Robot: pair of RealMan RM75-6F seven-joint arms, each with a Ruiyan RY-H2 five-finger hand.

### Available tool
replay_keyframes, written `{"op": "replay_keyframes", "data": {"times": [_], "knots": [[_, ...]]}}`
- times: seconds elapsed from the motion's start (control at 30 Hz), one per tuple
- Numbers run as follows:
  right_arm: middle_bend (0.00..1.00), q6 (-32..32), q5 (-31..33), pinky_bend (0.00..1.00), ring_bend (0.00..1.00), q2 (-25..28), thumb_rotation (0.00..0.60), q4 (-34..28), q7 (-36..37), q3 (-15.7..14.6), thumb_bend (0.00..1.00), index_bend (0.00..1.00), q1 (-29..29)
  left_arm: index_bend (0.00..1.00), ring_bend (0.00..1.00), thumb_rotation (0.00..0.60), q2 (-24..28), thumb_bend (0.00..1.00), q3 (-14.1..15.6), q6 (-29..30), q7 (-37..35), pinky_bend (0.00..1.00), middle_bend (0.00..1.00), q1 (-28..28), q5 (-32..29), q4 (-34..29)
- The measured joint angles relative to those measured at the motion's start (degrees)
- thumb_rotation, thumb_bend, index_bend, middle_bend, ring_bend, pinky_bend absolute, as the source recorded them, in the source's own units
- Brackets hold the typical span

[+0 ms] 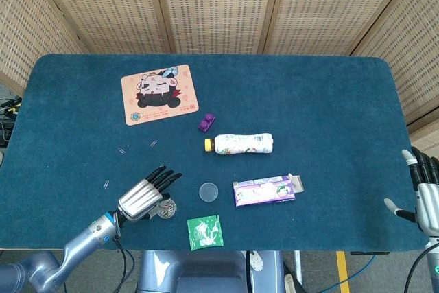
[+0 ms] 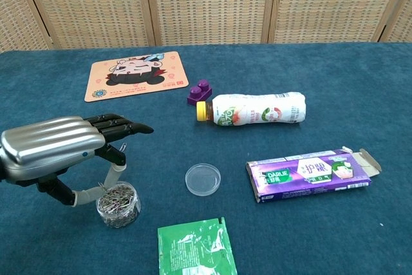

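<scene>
Thumb and index fingertips together on left hand point(image 2: 55, 149) above paperclip jar point(image 2: 118, 203), blue table point(image 1: 309, 101), wicker screens point(image 1: 219, 5)

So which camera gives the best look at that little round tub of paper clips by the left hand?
The chest view. There the tub of paper clips is large and the clips inside show, with the left hand just above it. In the head view the tub is tiny and half hidden behind the hand.

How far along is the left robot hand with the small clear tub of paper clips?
Early stage. The left robot hand hovers over the small clear tub of paper clips, thumb and index fingertips together at its rim, no grip yet. The tub stands on the blue table; loose paper clips lie apart. The right robot hand rests open at the table's edge.
</scene>
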Motion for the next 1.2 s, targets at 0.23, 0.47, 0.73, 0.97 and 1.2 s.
{"op": "replay_keyframes", "data": {"times": [0.23, 0.47, 0.73, 0.97, 1.2], "knots": [[0.00, 0.15, -0.13, 0.00, 0.00, 0.08, 0.600, -0.02, 0.18, 0.00, 0.00, 0.00, -0.05, 0.12, 0.00, 0.600, -0.34, 0.28, 0.26, 0.78, -2.71, 0.00, 0.00, -0.20, 0.78, 0.18], [0.00, 0.36, -0.25, 0.00, 0.00, 0.23, 0.600, -0.14, 0.43, -0.01, 0.00, 0.00, -0.17, 0.18, 0.00, 0.600, 1.31, 0.28, 0.63, 4.50, -6.33, 0.00, 0.00, -0.08, 2.87, -0.16], [0.00, 0.61, -0.53, 0.00, 0.00, 0.22, 0.600, -0.32, 0.28, -0.11, 0.00, 0.00, -0.26, 0.28, 0.00, 0.600, 5.96, 0.28, 0.44, 7.76, -8.90, 0.00, 0.00, 1.84, 1.45, 2.65], [0.00, 0.75, -0.79, 0.00, 0.00, 0.14, 0.600, -0.54, -0.16, -0.24, 0.00, 0.00, -0.29, 0.31, 0.00, 0.600, 7.41, 0.28, 0.91, 7.90, -13.29, 0.00, 0.00, 4.05, -1.67, 10.66], [0.00, 0.88, -1.00, 0.00, 0.00, 0.01, 0.600, -0.84, -0.76, -0.34, 0.00, 0.00, -0.31, 0.37, 0.00, 0.600, 5.81, 0.31, 1.95, 6.89, -20.87, 0.00, 0.00, 6.73, -4.39, 22.23]]}}
